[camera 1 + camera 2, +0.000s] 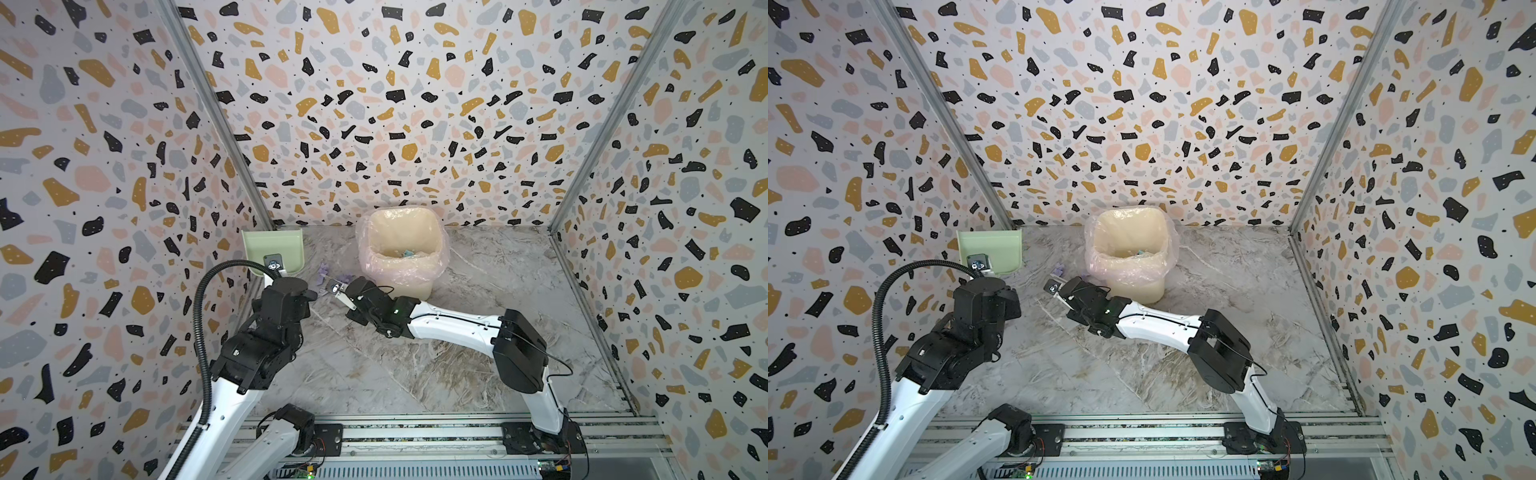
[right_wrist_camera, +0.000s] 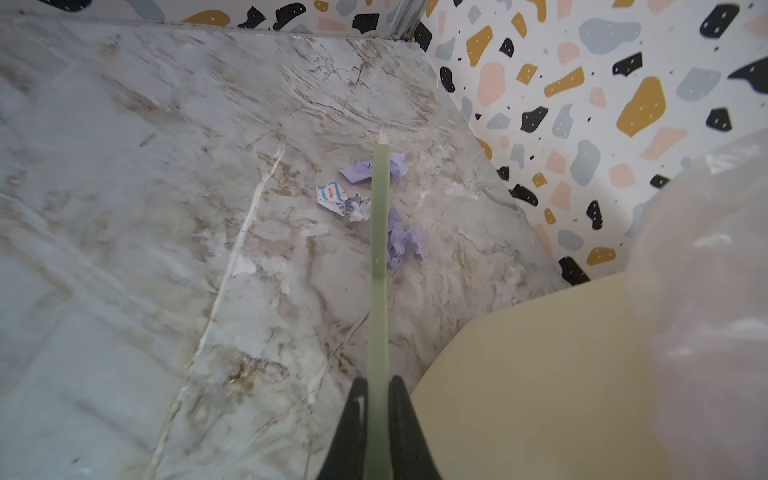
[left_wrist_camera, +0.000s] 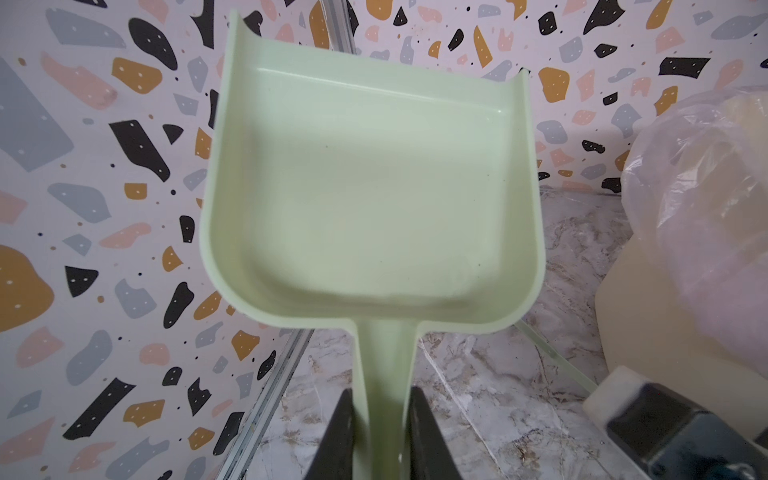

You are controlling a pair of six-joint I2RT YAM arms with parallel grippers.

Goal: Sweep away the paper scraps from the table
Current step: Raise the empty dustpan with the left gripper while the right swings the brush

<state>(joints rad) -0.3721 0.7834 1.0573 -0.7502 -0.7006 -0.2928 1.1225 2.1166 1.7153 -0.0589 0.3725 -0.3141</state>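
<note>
Left fingers [image 3: 343,419] are clamped on the handle [image 3: 384,365] of the pale green dustpan [image 3: 365,187], which sits near the left wall [image 1: 124,208] in both top views. Right fingers [image 2: 355,419] are closed on a slim green rod [image 2: 380,249] that runs across the paper scraps [image 2: 343,201], lavender and printed white, in the right wrist view. The scraps lie on the marble surface [image 1: 457,353] just left of the lined bin [image 1: 409,286] in a top view.
</note>
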